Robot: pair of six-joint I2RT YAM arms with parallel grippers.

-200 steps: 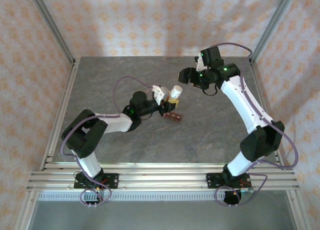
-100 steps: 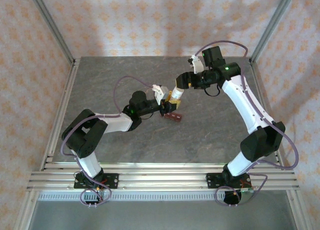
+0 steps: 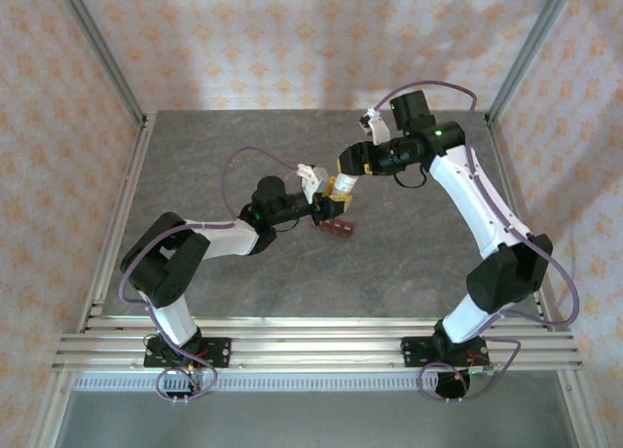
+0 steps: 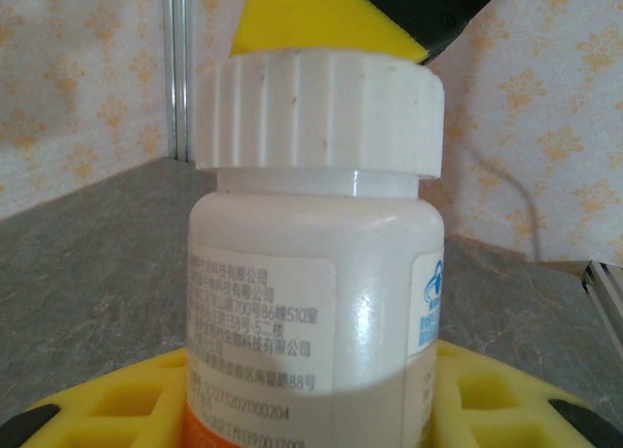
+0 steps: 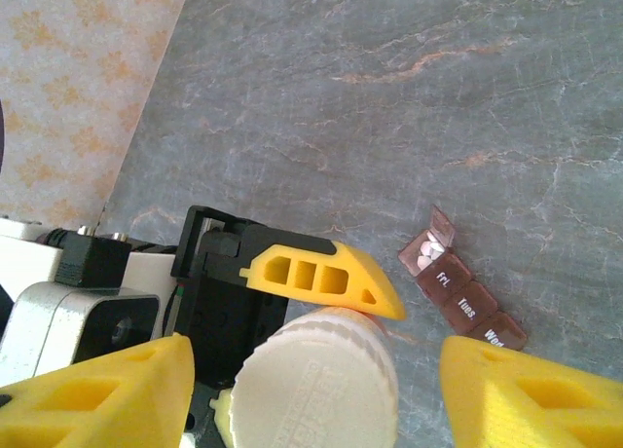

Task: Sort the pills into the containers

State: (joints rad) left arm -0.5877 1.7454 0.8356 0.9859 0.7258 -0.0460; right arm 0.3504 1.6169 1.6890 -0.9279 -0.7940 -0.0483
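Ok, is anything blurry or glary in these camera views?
Left wrist view: glare streak down the white pill bottle, wallpaper behind it soft. Right wrist view: pill organizer lettering crisp, its own yellow fingers softer. Top external view: even light, bright patch on the back wall.

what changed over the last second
The right gripper swung left, from clear of the bottle to straddling its cap, jaws open. The left gripper kept holding the bottle, and the containers stayed put.
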